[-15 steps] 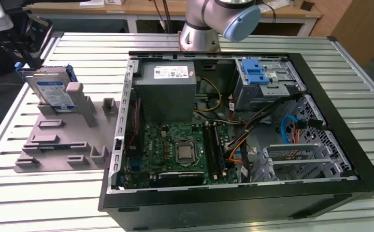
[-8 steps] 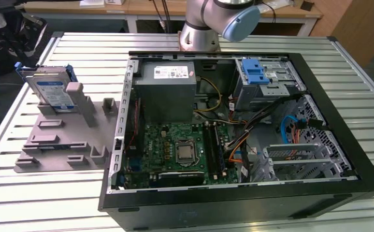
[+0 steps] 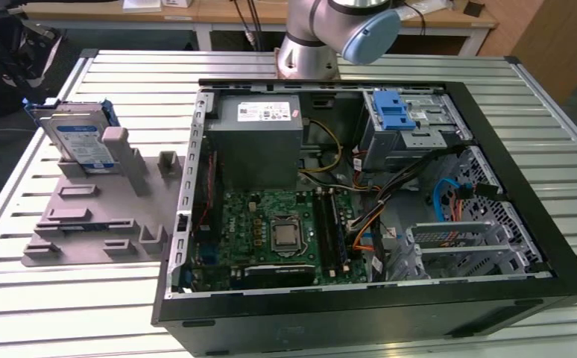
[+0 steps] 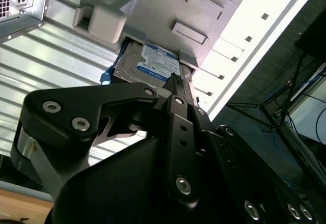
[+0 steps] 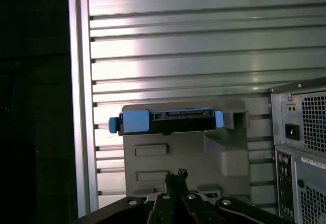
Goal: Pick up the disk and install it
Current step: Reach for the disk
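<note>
Exterior view: disk (image 3: 80,139) propped in grey holder (image 3: 95,224) on slatted table (image 3: 70,313).

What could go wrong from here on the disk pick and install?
1. The disk stands on edge in the grey holder, with a holder post close in front of its face; a grasp off centre could hit the post or jam the disk.
2. Loose cables lie across the open case beside the drive cage; they could snag the disk going in.

the disk (image 3: 80,138), silver, blue-framed, standing tilted in grey holder (image 3: 95,216)
</note>
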{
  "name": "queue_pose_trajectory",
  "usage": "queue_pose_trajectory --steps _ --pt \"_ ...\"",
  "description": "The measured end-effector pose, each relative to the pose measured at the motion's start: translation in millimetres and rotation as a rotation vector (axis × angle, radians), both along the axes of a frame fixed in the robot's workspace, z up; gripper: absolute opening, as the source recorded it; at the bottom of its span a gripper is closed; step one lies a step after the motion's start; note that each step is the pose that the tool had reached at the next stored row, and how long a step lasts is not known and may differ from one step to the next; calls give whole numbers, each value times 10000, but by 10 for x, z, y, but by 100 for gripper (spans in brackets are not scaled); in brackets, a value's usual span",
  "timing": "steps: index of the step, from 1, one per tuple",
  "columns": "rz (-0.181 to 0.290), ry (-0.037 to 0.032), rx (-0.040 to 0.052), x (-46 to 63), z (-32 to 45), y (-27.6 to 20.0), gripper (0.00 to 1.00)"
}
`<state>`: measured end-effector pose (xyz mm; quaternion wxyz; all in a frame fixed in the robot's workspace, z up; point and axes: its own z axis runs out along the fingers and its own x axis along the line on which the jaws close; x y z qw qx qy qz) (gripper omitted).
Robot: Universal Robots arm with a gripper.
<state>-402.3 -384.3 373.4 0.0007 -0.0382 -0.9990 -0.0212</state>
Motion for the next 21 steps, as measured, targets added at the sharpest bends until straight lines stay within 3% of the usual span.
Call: queue_pose_trajectory --steps 7,16,21 --pt "-1 20 0 -69 -11 39 11" --pt "-2 62 0 -87 -51 224 11" --pt "0 65 2 -103 -56 243 11"
